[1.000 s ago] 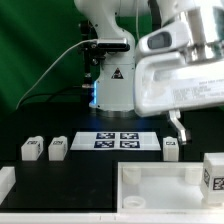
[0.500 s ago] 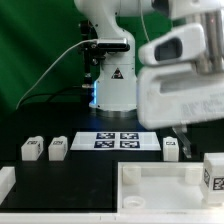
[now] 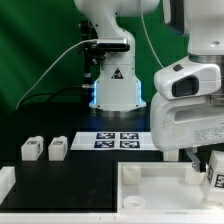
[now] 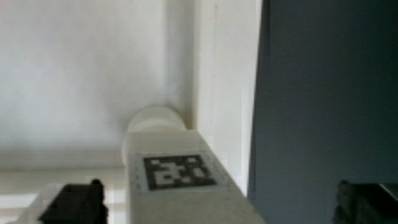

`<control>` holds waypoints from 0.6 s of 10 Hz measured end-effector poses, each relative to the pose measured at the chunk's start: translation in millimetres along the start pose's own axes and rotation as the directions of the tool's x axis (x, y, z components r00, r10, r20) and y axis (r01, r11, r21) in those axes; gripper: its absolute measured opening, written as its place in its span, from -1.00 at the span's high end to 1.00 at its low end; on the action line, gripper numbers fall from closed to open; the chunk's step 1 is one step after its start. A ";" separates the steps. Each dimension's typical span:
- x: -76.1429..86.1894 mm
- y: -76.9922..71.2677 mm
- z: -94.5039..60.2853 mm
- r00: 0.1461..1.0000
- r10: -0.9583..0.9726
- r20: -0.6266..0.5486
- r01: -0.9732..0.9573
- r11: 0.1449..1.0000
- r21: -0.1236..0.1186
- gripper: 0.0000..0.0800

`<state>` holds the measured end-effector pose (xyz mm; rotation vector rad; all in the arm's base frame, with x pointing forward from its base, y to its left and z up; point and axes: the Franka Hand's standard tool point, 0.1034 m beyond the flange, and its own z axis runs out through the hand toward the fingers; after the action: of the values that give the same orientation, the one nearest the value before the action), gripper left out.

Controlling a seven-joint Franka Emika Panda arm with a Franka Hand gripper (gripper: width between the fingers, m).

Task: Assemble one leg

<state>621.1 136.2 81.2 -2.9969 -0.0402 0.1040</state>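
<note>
My gripper (image 3: 204,163) has come down at the exterior view's right, over a white leg (image 3: 215,179) with a black-and-white tag at the right end of the large white panel (image 3: 160,186). In the wrist view that leg (image 4: 173,160) lies between my two dark fingers (image 4: 71,203), which stand wide apart with gaps on both sides; my gripper (image 4: 221,206) is open and empty. Two more legs (image 3: 32,149) (image 3: 57,148) stand at the exterior view's left. A leg seen earlier beside the marker board is hidden behind the gripper.
The marker board (image 3: 120,140) lies in the middle in front of the robot base (image 3: 112,85). A white part (image 3: 5,181) sits at the front left edge. In the wrist view the white panel (image 4: 80,80) borders the dark table (image 4: 329,100).
The gripper has moved down and toward the exterior view's right, from high in the frame to just over the leg at the panel's right end. That leg has tilted; the other parts have not moved.
</note>
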 end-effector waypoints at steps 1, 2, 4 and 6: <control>-2.1 4.0 2.7 1.000 0.026 0.011 -0.026 1.000 -0.012 -0.62; -1.5 10.0 3.7 1.000 0.028 0.012 -0.028 0.999 -0.021 -0.62; 12.2 26.4 -10.9 0.999 0.050 0.013 -0.050 0.998 -0.028 -0.62; 16.0 29.1 -9.7 0.998 0.056 -0.001 -0.056 0.998 -0.026 -0.62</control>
<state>638.4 106.5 85.6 -3.0249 0.0422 0.1101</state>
